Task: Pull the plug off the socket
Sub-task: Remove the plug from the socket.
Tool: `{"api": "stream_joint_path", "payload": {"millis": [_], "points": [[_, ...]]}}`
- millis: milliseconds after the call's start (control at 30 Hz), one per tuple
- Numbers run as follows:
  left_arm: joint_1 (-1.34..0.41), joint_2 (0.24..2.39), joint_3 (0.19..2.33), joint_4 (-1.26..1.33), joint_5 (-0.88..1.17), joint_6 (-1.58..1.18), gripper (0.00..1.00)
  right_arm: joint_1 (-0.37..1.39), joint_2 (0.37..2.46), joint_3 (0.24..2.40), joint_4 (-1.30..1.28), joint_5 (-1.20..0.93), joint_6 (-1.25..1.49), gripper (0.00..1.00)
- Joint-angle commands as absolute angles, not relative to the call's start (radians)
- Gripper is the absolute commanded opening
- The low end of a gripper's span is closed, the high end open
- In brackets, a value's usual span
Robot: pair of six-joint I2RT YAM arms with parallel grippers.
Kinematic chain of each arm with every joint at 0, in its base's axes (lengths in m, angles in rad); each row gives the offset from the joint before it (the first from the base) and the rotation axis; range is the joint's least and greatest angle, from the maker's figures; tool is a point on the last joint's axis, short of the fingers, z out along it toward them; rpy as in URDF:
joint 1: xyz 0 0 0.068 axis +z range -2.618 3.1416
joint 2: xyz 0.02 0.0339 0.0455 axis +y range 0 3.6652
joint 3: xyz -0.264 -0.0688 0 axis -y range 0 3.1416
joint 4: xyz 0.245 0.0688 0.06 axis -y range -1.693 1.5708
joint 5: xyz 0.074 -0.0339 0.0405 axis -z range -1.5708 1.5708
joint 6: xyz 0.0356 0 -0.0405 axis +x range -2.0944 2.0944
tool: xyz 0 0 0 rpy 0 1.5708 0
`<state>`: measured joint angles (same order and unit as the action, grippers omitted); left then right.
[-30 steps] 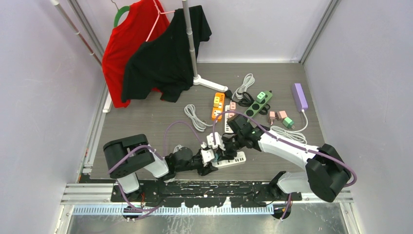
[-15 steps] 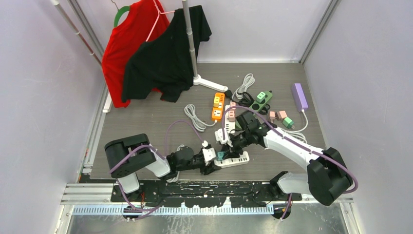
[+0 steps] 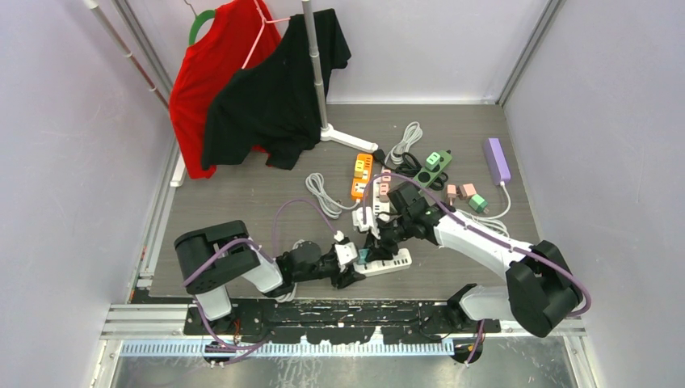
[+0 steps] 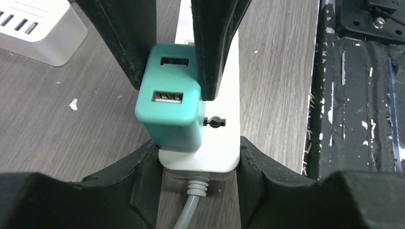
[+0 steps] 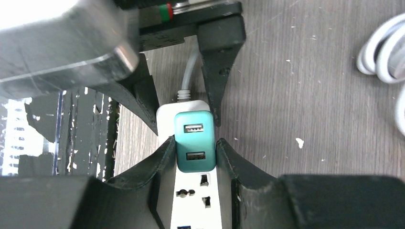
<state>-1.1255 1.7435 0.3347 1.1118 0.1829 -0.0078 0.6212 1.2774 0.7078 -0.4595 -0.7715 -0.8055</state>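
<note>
Top view, layout: the power strip [image 3: 393, 259] lies on the table [image 3: 242, 194] near the arm bases. The teal plug [image 3: 363, 259] is seated at its cable end.
Top view, arms: the left gripper [image 3: 349, 272] meets that end from the left. The right gripper [image 3: 373, 247] reaches in over the plug.
Left wrist, left jaws: they pinch the strip's end on both sides, and the cable [image 4: 188, 210] runs out between them.
Right wrist, right jaws: they are pressed onto the plug's two long sides.
Step in hand, judged: draw the plug straight out along its pins without rocking, while the left gripper pins the strip down.
Risk, judged: the smooth plug sides may slip, so the right gripper should squeeze firmly before lifting.
</note>
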Motion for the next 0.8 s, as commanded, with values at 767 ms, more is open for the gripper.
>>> {"api": "stream_joint_path", "payload": {"millis": [767], "points": [[-1.121,1.794,0.313,1.176,0.137,-0.026,0.0,0.508,1.246,0.782,-0.54,-0.84,-0.863,0.01]]}}
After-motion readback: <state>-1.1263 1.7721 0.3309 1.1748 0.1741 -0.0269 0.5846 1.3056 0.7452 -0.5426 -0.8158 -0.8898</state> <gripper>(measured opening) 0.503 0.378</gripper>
